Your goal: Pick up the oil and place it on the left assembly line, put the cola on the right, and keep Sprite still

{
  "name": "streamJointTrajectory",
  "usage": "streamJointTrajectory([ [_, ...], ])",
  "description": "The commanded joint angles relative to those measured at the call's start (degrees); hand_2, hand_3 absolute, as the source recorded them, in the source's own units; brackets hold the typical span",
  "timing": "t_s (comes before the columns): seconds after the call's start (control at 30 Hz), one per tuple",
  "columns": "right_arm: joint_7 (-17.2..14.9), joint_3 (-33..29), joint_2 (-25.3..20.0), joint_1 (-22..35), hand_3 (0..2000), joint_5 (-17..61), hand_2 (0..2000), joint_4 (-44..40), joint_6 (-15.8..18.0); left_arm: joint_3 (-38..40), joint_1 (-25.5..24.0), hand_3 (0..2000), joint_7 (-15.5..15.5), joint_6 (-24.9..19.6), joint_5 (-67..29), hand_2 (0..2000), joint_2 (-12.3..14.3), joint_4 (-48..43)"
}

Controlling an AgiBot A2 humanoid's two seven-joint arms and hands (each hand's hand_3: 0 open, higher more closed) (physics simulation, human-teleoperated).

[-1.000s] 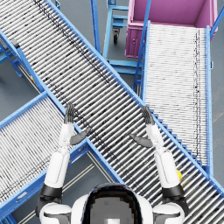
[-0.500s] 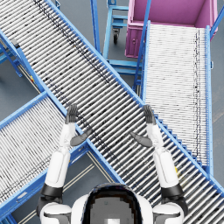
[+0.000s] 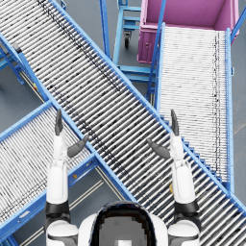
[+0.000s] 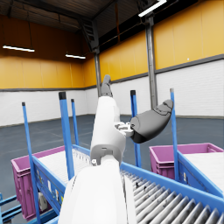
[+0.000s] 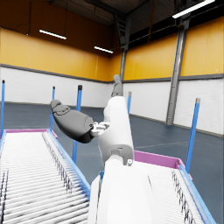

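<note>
The left robot hand (image 3: 62, 141) hangs just left of the diagonal roller conveyor (image 3: 105, 110), by its left rail. Its fingers are straight, its thumb is spread wide, and it holds nothing. The right robot hand (image 3: 170, 143) is above the same conveyor's right rail, likewise splayed and empty. A second roller line (image 3: 24, 158) lies left of that conveyor and a third (image 3: 192, 81) lies right of it, with a pink bin (image 3: 187, 14) at the third's far end. Where the oil, cola and Sprite stand cannot be told.
</note>
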State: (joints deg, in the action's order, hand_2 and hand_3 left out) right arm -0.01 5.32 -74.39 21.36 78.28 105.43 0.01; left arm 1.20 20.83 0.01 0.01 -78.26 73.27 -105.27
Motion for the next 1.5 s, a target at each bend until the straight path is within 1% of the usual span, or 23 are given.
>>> streamJointTrajectory([
  [0.03,0.00,-1.97,-0.34,0.94,0,0.94,0,0.86,0.00,2.25,1.18,0,0.00,0.00,-0.94,0,0.08,-0.40],
  [0.2,0.01,-3.55,-0.75,0.54,0,2.87,0,1.31,-0.01,3.94,0.40,0,-0.01,-0.01,-2.87,0,0.46,-1.17],
  [0.5,0.01,-5.92,-1.29,-1.19,0,3.29,0,3.56,-0.01,6.71,-0.90,0,-0.01,-0.01,-3.29,0,1.14,-3.17],
  [0.87,0.01,-6.47,-2.18,0.07,0,3.31,0,2.60,-0.01,6.37,-2.45,0,-0.01,-0.01,-3.31,0,1.96,-3.33],
  [0.97,0.01,-6.40,-2.42,0.26,0,3.31,0,2.69,-0.01,6.43,-1.34,0,-0.01,-0.01,-3.31,0,1.87,-3.24],
  [1.03,0.01,-6.49,-2.56,0.26,0,3.31,0,2.69,-0.01,6.43,-2.20,0,-0.01,-0.01,-3.31,0,2.13,-3.15],
  [1.07,0.01,-6.53,-2.63,0.27,0,3.31,0,2.69,-0.01,6.29,-1.49,0,-0.01,-0.01,-3.31,0,2.04,-3.26],
  [1.1,0.01,-6.33,-2.70,0.11,0,3.31,0,2.68,-0.01,6.37,-2.13,0,-0.01,-0.01,-3.31,0,2.20,-3.12],
  [1.2,0.01,-6.69,-2.90,0.10,0,3.31,0,2.64,-0.01,6.27,-1.45,0,-0.01,-0.01,-3.31,0,2.16,-2.95],
  [1.23,0.01,-6.56,-2.96,-0.07,0,3.31,0,2.95,-0.01,6.27,-2.07,0,-0.01,-0.01,-3.31,0,2.31,-3.04],
  [1.33,0.01,-6.96,-3.15,-0.44,0,3.30,0,3.13,-0.01,6.02,-1.47,0,-0.01,-0.01,-3.31,0,2.32,-3.39],
  [1.5,0.01,-7.39,-3.45,-0.27,0,3.30,0,3.14,-0.01,6.01,-2.05,0,-0.01,-0.01,-3.31,0,2.55,-3.20],
])
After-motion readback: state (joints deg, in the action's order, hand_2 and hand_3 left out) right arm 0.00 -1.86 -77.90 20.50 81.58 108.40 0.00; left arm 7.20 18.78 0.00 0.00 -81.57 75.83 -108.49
